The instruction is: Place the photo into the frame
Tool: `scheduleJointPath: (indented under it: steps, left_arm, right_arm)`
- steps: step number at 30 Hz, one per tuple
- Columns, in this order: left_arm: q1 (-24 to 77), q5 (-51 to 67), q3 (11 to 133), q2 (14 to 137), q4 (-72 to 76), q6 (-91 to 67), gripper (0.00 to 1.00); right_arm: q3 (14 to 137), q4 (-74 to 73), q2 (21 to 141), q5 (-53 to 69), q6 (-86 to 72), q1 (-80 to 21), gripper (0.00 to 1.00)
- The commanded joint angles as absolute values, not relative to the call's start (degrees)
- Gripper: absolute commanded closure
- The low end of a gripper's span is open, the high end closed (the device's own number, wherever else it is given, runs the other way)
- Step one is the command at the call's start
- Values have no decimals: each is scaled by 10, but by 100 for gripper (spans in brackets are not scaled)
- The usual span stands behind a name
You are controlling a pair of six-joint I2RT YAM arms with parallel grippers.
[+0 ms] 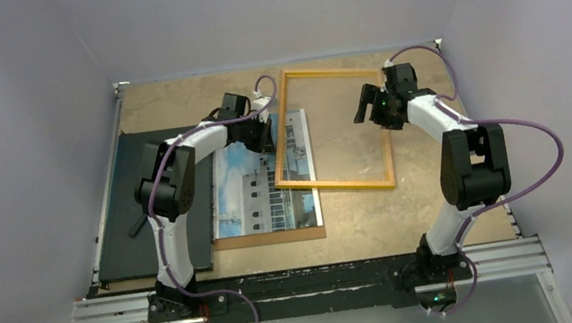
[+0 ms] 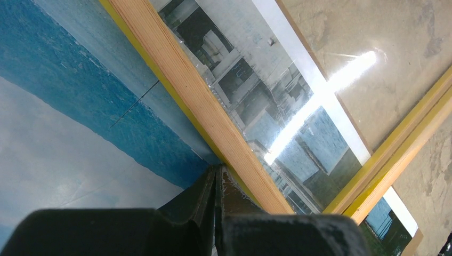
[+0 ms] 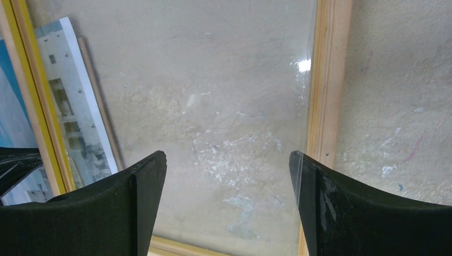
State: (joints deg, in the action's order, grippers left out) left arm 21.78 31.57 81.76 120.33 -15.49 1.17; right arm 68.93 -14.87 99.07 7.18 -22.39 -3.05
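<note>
We are holding our left gripper [image 1: 266, 140] low over the photo [image 1: 261, 186]. Its two fingers [image 2: 234, 201] are pressing together with nothing visible between them, and the tips are sitting just beside the left rail of the frame [image 1: 335, 185]. Whether they are touching the print, we cannot tell. The photo is lying flat, picture side up, on a brown backing board [image 1: 268, 239], next to a black board [image 1: 126, 218] on the table [image 1: 440, 199]. The frame is lying askew to the right of the photo. Its left rail and lower left corner are overlapping the print's right margin, so part of the building is showing through the pane. We are hovering our right gripper [image 1: 361, 109] above the pane near the right rail, its fingers [image 3: 144, 197] spreading wide apart and gripping nothing.
</note>
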Motion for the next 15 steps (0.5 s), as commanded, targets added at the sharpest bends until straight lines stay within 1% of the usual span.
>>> scheduleJointPath:
  steps: [1, 15]
  left_arm:
    - [221, 331, 820, 1201, -155, 22, 100]
    - [221, 334, 825, 1202, -158, 22, 100]
  right_arm:
    - [710, -158, 980, 57, -213, -25, 12]
    - [713, -138, 1006, 68, -225, -19, 10]
